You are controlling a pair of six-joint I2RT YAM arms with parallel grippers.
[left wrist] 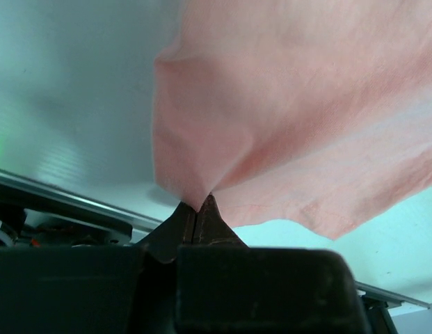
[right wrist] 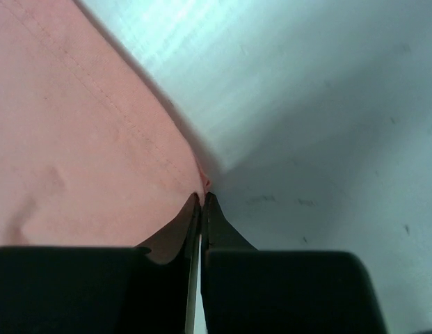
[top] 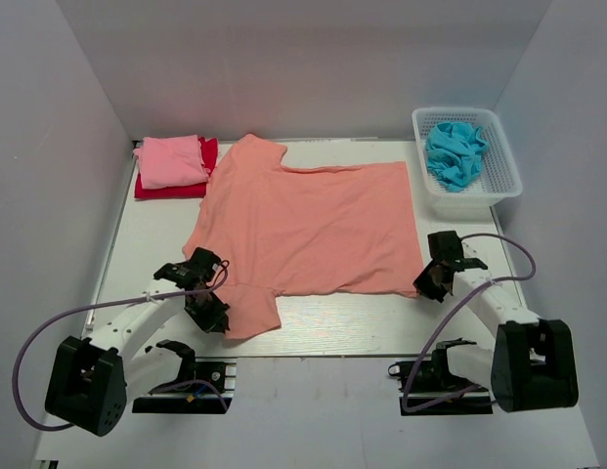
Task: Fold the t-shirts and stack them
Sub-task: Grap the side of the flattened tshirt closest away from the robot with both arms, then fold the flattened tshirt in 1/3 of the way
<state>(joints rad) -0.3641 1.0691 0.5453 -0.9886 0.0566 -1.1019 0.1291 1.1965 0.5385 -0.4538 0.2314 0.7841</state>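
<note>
- Salmon-orange t-shirt [top: 313, 220] lies spread flat mid-table.
- We see the left gripper [left wrist: 198, 207] pinched tight on its near sleeve.
- We find the right gripper [right wrist: 202, 198] clamped on its near right hem corner.
- Folded pink t-shirt [top: 171, 161] lies on red t-shirt [top: 166, 189], far left; turquoise t-shirt [top: 455, 153] sits in the basket [top: 500, 186].

Basket [top: 474, 202] right of shirt [top: 313, 225]

White table [top: 332, 327], salmon t-shirt [top: 313, 230] spread flat, red t-shirt [top: 176, 189] far left, basket [top: 469, 205] far right
</note>
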